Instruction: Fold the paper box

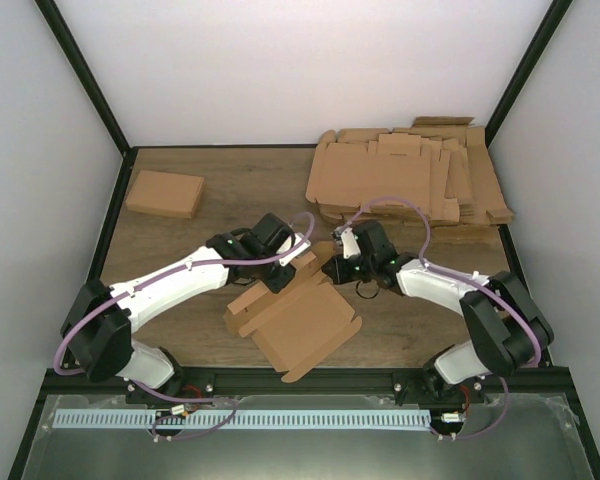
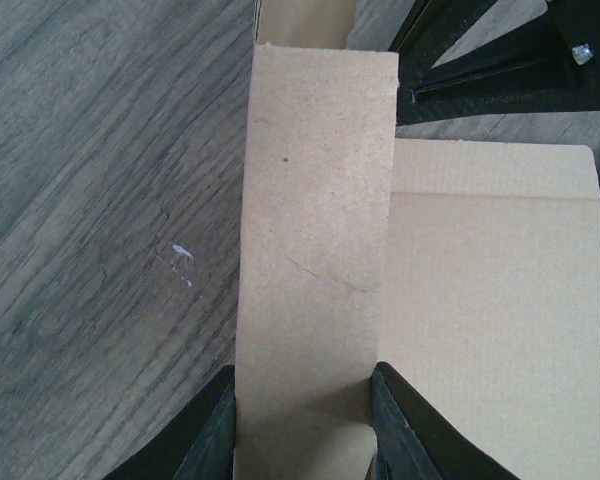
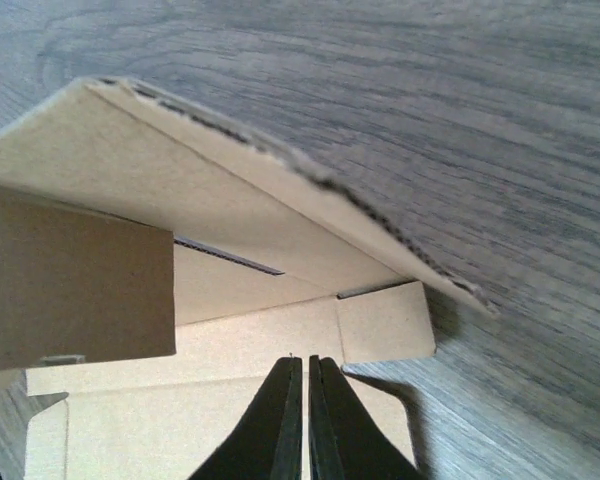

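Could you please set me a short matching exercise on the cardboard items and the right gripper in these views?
Things:
1. closed box
2. stack of flat blanks
3. part-folded box
4. right gripper

Descriptions:
A. fingers almost touching
B. far right of the table
C. far left of the table
D. near the middle, between the two arms

Pairs: 1-C, 2-B, 3-D, 4-A

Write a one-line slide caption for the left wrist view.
Left gripper straddles a cardboard flap of the paper box on the wooden table.
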Robot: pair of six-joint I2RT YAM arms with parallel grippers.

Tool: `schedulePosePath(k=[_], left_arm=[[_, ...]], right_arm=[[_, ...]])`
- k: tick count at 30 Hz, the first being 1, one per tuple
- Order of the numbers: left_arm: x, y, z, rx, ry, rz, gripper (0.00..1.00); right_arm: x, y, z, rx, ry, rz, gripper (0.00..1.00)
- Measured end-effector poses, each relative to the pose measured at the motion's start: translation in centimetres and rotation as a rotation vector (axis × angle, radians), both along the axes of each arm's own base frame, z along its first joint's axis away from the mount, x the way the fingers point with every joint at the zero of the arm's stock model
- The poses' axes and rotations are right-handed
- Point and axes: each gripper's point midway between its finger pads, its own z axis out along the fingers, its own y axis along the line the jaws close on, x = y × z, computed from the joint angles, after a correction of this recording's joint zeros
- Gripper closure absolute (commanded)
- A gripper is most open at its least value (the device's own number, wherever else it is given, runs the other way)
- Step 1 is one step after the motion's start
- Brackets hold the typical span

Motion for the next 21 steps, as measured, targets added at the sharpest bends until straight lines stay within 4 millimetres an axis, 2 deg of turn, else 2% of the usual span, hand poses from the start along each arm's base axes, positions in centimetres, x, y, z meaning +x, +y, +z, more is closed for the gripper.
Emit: schedulePosePath(k=[6, 13, 21], left_arm=[[-0.1, -0.1, 0.0, 0.001, -0.001, -0.008, 0.67], [-0.1, -0.1, 0.0, 0.003, -0.004, -0.007, 0.67], [-0.1, -0.1, 0.0, 0.004, -0.006, -0.007, 0.67]], right_arm=[[0.5, -0.7, -0.1, 0.016, -0.013, -0.049, 0.9], [-0.1, -2.0, -1.9, 0.048, 0.042, -0.109, 0.87], [0.6, -1.7, -3.3, 0.077, 0.08, -0.161, 0.79]])
